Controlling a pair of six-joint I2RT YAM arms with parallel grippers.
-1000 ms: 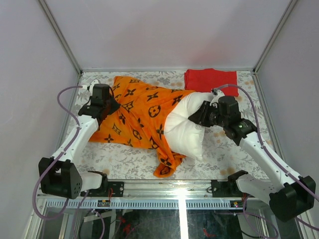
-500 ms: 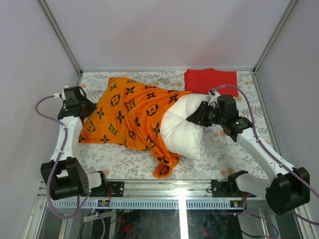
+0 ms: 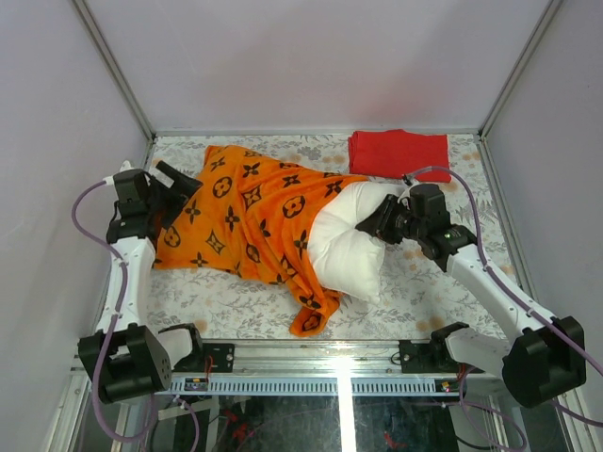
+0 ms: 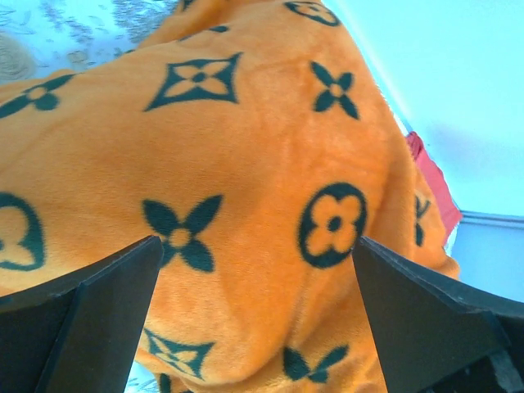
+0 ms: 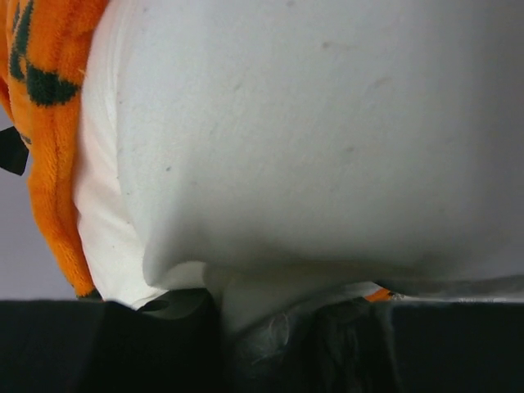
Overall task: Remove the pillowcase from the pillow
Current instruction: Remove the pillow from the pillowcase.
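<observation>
On the floral-covered bench [image 3: 236, 301], the bright orange fabric pillowcase with black monogram motifs [image 3: 254, 212] lay across the left and middle. It covered the left part of the plump white rectangular pillow [image 3: 353, 250]. The pillow's right end stuck out bare from the case's open mouth, right of centre.

Left arm: base at the near-left corner, links running up the left edge, wrist bent inward toward the pillowcase's far-left corner. Left pincer [image 3: 177, 181] sat at that edge, pointing right. Wrist view: left pincer [image 4: 255, 246] had its jaws wide apart, orange cloth filling the gap behind them, nothing pinched between the tips.

Right arm: base at near-right, reaching diagonally to the far-left, forearm low, wrist aimed left at the bare pillow end. Right pincer [image 3: 379, 221] was pressed into the white fabric, which dented around it. Wrist view: right pincer [image 5: 246, 327] was clamped on a bunched fold of the pillow [image 5: 311, 139], with an orange pillowcase [image 5: 49, 164] edge at the left of that view.

Plain red folded cloth [image 3: 399, 151] lay at the far edge, just beyond the pillow's far-right corner. Couldn't tell whether the two touched.
</observation>
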